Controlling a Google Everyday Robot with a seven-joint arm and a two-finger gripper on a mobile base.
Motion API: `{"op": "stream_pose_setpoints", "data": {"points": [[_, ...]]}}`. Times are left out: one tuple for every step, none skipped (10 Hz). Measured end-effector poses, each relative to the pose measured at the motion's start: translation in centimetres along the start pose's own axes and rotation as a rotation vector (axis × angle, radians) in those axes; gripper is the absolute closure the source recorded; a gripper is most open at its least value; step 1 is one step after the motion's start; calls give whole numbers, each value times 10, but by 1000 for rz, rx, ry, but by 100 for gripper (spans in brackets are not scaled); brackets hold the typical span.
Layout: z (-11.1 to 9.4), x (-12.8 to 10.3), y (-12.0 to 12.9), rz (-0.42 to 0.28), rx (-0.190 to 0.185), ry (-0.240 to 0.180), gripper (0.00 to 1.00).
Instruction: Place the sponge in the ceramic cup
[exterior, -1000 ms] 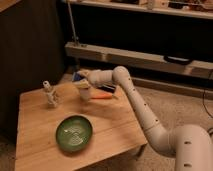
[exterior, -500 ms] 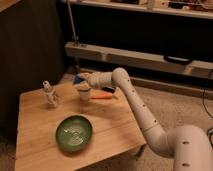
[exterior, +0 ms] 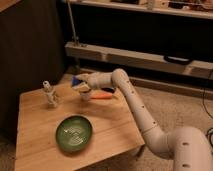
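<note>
The pincer (exterior: 81,82) has let go of the sponge (exterior: 75,80) just above the ceramic cup (exterior: 86,95) on the bench (exterior: 40,150). Sponge in cup; carry looks done (0 steps left, I judge).

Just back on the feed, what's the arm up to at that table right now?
The gripper has released the dark blue sponge into the pale ceramic cup near the far edge of the wooden table. The sponge is now in the cup. An orange object lies right of the cup, a small figurine stands to its left, and a green plate sits nearer the camera.
</note>
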Motion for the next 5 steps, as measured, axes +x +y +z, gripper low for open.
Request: {"op": "stream_pose_setpoints", "data": {"points": [[-3, -1, 1, 0, -11, -2, 20], [-3, 0, 1, 0, -9, -2, 20], [0, 1, 0, -2, -6, -1, 20], [-2, 1, 0, -1, -8, -1, 20], [-2, 0, 1, -1, -9, -1, 20]]}}
